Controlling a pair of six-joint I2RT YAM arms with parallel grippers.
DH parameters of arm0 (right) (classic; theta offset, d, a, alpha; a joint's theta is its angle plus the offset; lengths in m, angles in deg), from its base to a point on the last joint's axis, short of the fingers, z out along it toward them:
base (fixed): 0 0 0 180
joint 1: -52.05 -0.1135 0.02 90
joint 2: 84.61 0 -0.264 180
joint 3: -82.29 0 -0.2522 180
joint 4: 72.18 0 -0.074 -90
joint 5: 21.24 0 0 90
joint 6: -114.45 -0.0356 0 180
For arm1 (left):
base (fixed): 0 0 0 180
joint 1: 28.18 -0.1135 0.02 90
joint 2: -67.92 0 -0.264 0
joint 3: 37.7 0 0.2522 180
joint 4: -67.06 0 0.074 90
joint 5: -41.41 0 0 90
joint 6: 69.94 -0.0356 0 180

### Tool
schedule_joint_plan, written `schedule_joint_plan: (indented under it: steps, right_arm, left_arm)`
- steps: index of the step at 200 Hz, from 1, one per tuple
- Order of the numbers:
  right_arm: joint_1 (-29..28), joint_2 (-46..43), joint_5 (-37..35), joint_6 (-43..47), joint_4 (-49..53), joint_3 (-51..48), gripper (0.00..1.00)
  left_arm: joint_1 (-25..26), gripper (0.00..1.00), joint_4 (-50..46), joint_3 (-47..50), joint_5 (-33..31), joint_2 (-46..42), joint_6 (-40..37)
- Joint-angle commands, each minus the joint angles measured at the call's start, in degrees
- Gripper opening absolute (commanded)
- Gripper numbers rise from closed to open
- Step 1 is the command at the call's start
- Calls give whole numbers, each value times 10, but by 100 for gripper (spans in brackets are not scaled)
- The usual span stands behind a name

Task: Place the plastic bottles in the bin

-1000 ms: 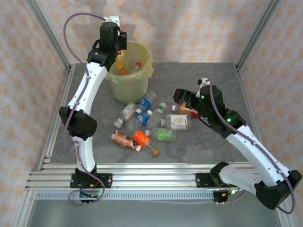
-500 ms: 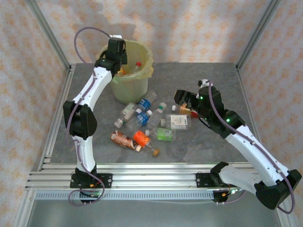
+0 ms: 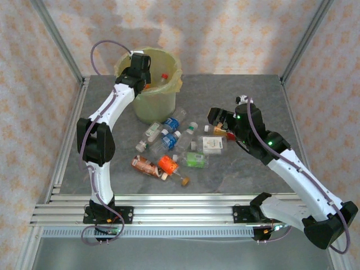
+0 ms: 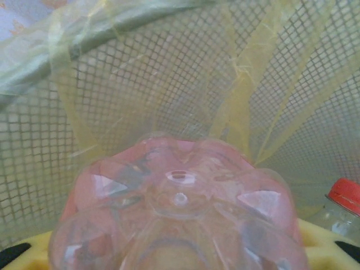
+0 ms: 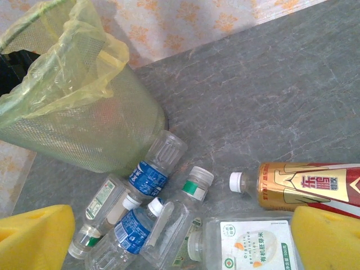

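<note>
Finds the left gripper (image 3: 144, 77) reaching down into the mouth of the bin (image 3: 169, 98), with a pink-tinted bottle (image 4: 180, 208) lodged between its yellow pads (image 4: 318, 239), base toward the lens and the bag-lined mesh wall just beyond. Cannot tell whether that gripper is pinching the bottle or already loosened around it. Judges this as the drop step for one bottle, with most of the plastic bottles (image 3: 169, 143) lying on the table (image 3: 253, 90) just beside the bin and a red-capped one (image 4: 344, 194) already inside. Risks a bottle clinging to one soft pad on a slow release and riding back out on the lift, then falling outside the rim. Risks catching the loose yellow-green liner on fingers or wrist, dragging the bag up or tipping the light bin onto the pile at its foot. Has the right gripper (image 3: 220, 125) spread wide and empty, hovering over a gold-and-red bottle (image 5: 309, 185) and a square white-labelled bottle (image 5: 247, 242). Could nudge those round bodies on descent, sending one rolling against its neighbours or toward the table edge. Could also close on two touching bottles at once, given the tight cluster, and lose both midway.
</note>
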Motion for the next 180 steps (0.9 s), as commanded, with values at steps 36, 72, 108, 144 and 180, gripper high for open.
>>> schedule_joint_plan:
  steps: [36,72,108,144,180]
  right_arm:
    - [-3,-9,-23,-9,17,-3,99]
    - [-3,-8,-29,-17,21,-3,99]
    - [-3,-7,-45,-25,34,-1,99]
    - [-3,-5,-90,-70,74,5,99]
    - [-3,-4,-122,-159,125,0,99]
  left_arm:
    - [-6,76,-5,-7,-36,-40,28]
    - [-5,81,-17,-17,-30,-57,40]
    - [-6,87,-27,-20,-14,-109,53]
    - [-6,99,-39,-17,13,-158,69]
    - [-6,100,-64,-6,44,-212,88]
